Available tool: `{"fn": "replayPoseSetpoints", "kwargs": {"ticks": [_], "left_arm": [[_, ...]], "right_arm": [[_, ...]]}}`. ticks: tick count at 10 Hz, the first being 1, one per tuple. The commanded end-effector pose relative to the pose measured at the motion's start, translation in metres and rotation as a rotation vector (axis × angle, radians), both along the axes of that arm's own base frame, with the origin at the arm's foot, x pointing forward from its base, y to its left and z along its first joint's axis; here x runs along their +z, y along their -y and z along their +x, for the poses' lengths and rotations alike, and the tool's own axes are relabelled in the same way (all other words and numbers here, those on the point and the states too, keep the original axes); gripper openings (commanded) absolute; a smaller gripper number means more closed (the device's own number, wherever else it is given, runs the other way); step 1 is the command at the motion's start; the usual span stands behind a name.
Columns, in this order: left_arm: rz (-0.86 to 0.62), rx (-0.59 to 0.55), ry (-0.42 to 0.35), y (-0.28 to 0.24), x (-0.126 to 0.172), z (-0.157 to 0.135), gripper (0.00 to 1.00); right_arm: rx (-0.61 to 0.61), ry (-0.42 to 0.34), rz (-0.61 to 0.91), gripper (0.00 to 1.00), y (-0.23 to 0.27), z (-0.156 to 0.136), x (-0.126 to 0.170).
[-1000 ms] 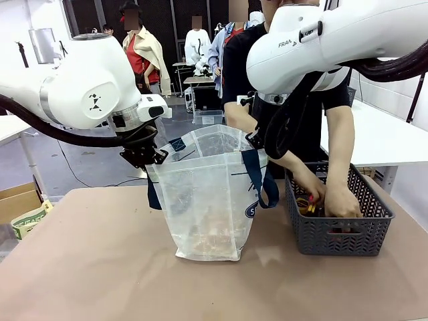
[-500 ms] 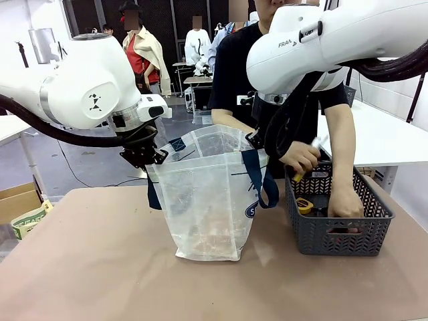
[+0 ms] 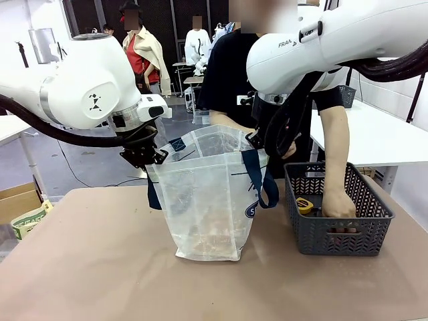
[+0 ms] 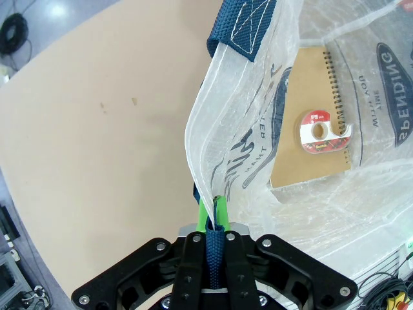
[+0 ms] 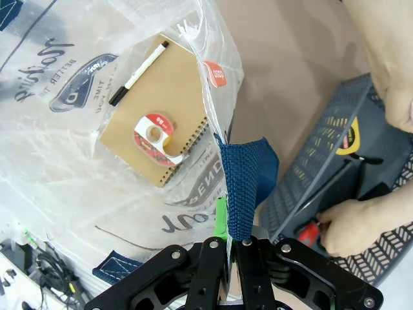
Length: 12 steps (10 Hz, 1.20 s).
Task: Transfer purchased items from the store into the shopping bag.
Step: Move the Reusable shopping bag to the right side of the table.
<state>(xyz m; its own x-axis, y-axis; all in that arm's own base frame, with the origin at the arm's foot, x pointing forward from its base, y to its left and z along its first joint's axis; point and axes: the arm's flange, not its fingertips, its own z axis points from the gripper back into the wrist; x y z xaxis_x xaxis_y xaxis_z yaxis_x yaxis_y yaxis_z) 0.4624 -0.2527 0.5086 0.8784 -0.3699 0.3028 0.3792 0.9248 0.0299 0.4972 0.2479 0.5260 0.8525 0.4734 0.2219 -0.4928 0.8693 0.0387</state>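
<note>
My left gripper is squeezed tight on one blue strap of the shopping bag, my right gripper on the other. The bag stands in the middle of the front view, mouth open. I think it is thin, soft and light, and would flop shut if I let go. The woven straps look strong, so they are the best place to hold. A brown notebook and a tape roll lie inside. The grey basket sits at the lower right. A second ago both the person's hands were in it. Now one hand is there; the other hand is lifted out, up by my right arm.
</note>
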Motion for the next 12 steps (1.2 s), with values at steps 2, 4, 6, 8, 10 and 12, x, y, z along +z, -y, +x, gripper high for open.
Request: {"fn": "replayPoseSetpoints", "kwargs": {"ticks": [2,4,6,8,10,12], "left_arm": [[-0.001,0.006,0.001,-0.0030,0.0005,0.0006,0.00],[-0.001,0.006,0.001,-0.0030,0.0005,0.0006,0.00],[-0.001,0.006,0.001,-0.0030,0.0005,0.0006,0.00],[-0.001,0.006,0.001,-0.0030,0.0005,0.0006,0.00],[-0.001,0.006,0.001,-0.0030,0.0005,0.0006,0.00],[-0.001,0.006,0.001,-0.0030,0.0005,0.0006,0.00]], "right_arm": [[-0.004,0.001,-0.001,0.00,0.0026,0.0009,0.0005],[-0.004,0.001,-0.001,0.00,0.0026,0.0009,0.0005],[-0.004,0.001,-0.001,0.00,0.0026,0.0009,0.0005],[-0.004,0.001,-0.001,0.00,0.0026,0.0009,0.0005],[-0.004,0.001,-0.001,0.00,0.0026,0.0009,0.0005],[-0.004,0.001,-0.001,0.00,0.0026,0.0009,0.0005]]}}
